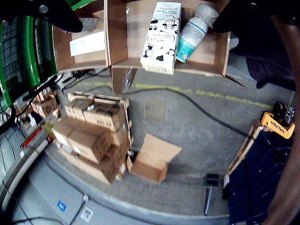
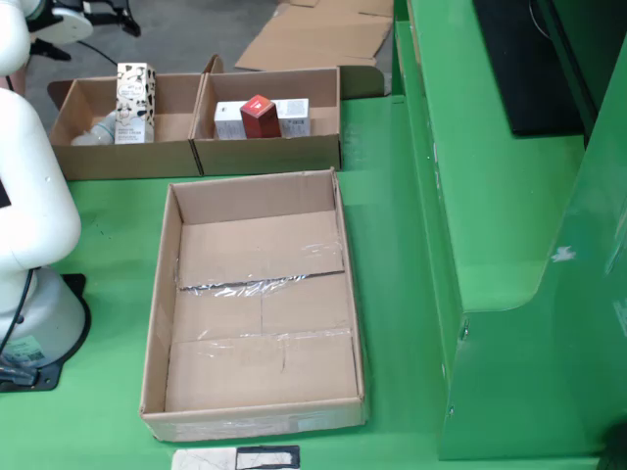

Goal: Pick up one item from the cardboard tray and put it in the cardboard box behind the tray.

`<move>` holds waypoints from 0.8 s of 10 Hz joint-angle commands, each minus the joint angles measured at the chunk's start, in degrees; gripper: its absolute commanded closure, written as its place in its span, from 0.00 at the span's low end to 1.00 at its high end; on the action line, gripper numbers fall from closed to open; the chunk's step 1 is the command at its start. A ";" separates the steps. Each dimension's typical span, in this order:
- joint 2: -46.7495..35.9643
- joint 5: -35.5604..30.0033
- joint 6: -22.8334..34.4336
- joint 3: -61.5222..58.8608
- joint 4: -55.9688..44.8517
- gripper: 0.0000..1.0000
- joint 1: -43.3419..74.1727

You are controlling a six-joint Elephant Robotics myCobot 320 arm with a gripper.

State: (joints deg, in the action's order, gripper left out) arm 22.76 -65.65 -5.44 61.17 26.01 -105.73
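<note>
Carton (image 1: 161,35) sits in the box (image 1: 213,58), straight ahead of the hand and between its two dark fingers (image 1: 61,16) in the wrist view; it is not in the tray (image 2: 157,323), which shows only bare board and tape

The gripper (image 1: 147,23) is spread wide with nothing in it

The bottle (image 1: 192,35) lies against the carton on the right-finger side, touching it

I'd call the carton light but soft-walled, so it would dent under a hard squeeze; take it across the narrow flat faces, mid-height

The bottle looks stiffer, but it is round and slick and likely to roll

The carton has black cow patches and print too blurred to read for sure, and the bottle's teal label is unreadable

Far below the hand, an orange frame (image 1: 277,124) reads "VALTER"
</note>
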 commanded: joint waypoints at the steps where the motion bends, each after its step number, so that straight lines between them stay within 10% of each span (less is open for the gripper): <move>1: -12.71 -0.76 -6.03 -27.13 -33.43 0.00 4.16; 8: -33.30 -2.25 -9.69 -0.71 -22.46 0.00 17.22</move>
State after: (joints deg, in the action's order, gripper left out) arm 16.08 -67.85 -12.04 54.75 5.62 -95.88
